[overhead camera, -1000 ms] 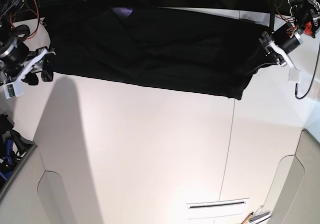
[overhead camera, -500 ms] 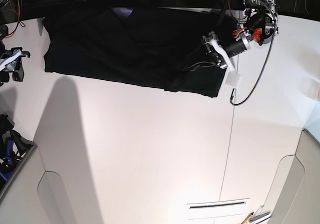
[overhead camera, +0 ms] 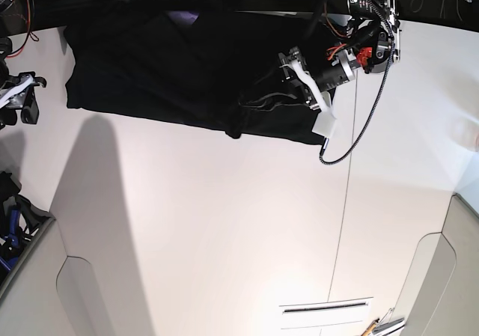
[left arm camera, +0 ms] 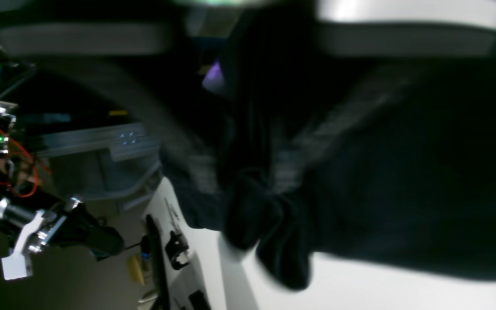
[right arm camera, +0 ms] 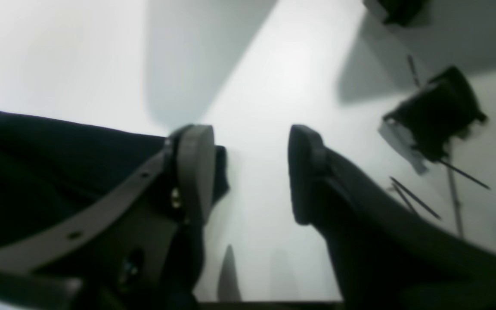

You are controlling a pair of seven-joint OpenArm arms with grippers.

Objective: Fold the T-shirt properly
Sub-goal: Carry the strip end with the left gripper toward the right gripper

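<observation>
Item: the T-shirt point(overhead camera: 172, 66), black cloth, lying flat along the far edge of the table point(overhead camera: 224, 239), its long axis running across the base view.
Placement: one end is carried inward over the body of the garment; the folded end stops directly under the left gripper point(overhead camera: 288, 78), which I judge is there to lay that side over as one fold of the sequence.
Left gripper state: over the folded end, at the cloth's near edge. Its jaws are not resolved in the base view, and the left wrist view is motion-blurred. I cannot tell whether it grips or has let go.
Cloth beneath left gripper: a bunched, rounded lump point(left arm camera: 274, 232) hangs at the fold's near edge, with soft creases fanning from it.
Right gripper point(right arm camera: 248, 172): stands apart from the shirt, beside its other end, jaws spread with bare table between them, holding nothing. Likely parked clear so the fold passes unobstructed.
Right fingers point(right arm camera: 196, 168): matte grey, flat-faced pads on dark curved arms; one overlaps the shirt's corner in the right wrist view.
Texture: the shirt is matte, limp, light-absorbing; folds read only faintly.
Print: a small purple patch point(overhead camera: 182, 16) shows at the far edge, well away from the left gripper.
Table surface: smooth, white, with a thin seam point(overhead camera: 343, 224).
</observation>
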